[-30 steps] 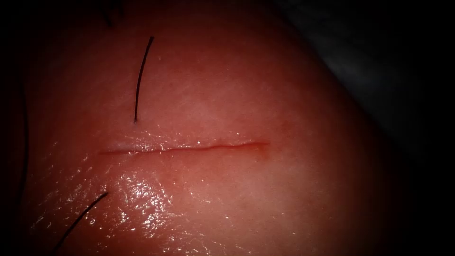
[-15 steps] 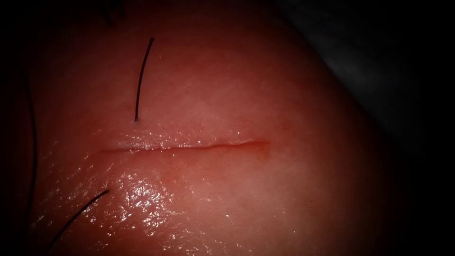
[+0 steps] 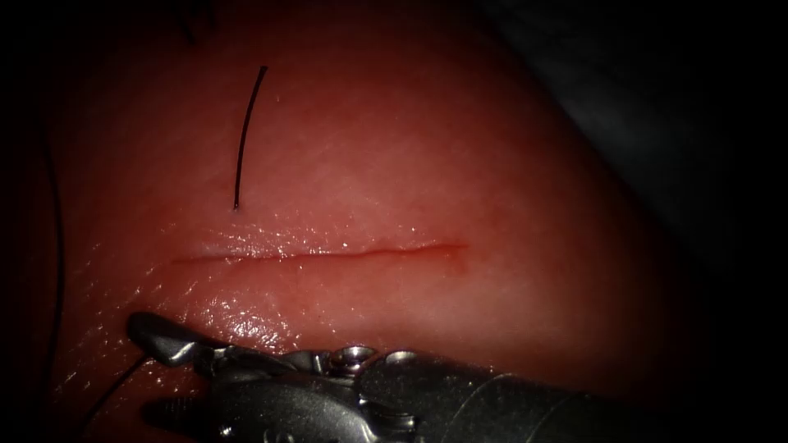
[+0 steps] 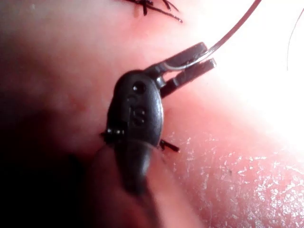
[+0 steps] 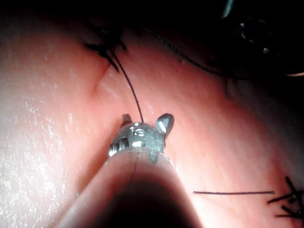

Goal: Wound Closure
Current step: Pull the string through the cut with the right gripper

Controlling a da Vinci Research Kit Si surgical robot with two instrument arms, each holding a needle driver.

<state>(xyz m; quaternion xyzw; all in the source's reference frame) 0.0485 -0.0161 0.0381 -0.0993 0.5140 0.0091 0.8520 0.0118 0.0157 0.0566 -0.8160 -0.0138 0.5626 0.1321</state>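
Just on the near side of the cut (image 3: pixel 320 256), the right tool (image 3: pixel 148 367) is lying with jaws parted, grasping nothing, thread (image 3: pixel 111 392) running beside it. Beyond the cut, a cut end of thread (image 3: pixel 245 139) is standing out of the tissue (image 3: pixel 427 164). The left tool (image 4: pixel 208 54) is clenching the needle (image 4: pixel 232 31) near one end, its visible length outside the tissue.

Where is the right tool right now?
In the endoscope view, the right tool lies below the cut, near its left end. Its shaft comes in from the right, with jaws open beside the thread.
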